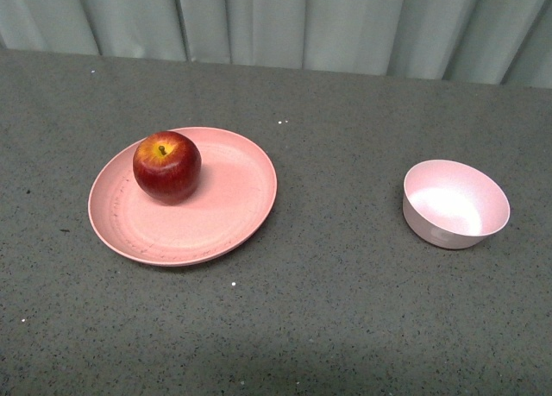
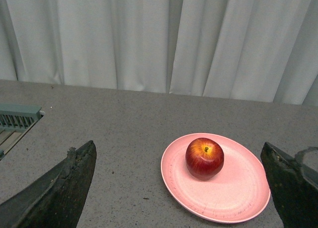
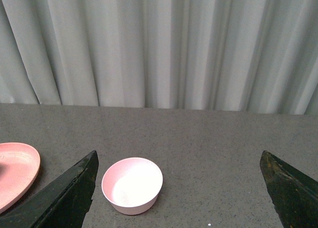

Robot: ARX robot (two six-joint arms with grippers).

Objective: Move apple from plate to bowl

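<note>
A dark red apple (image 1: 166, 166) with a yellow patch at its stem sits on the salmon-pink plate (image 1: 233, 198), towards its far left part. The small pale pink bowl (image 1: 455, 204) stands empty to the right of the plate. Neither arm shows in the front view. In the left wrist view the apple (image 2: 204, 158) and plate (image 2: 238, 188) lie ahead of my open, empty left gripper (image 2: 181, 188). In the right wrist view the bowl (image 3: 132, 185) lies ahead of my open, empty right gripper (image 3: 180, 188), near its left finger; the plate's edge (image 3: 20, 166) shows at the side.
The dishes stand on a dark grey speckled tabletop (image 1: 345, 310). A pale curtain (image 1: 285, 21) hangs behind its far edge. A grey slotted fixture (image 2: 17, 118) shows at the table's side in the left wrist view.
</note>
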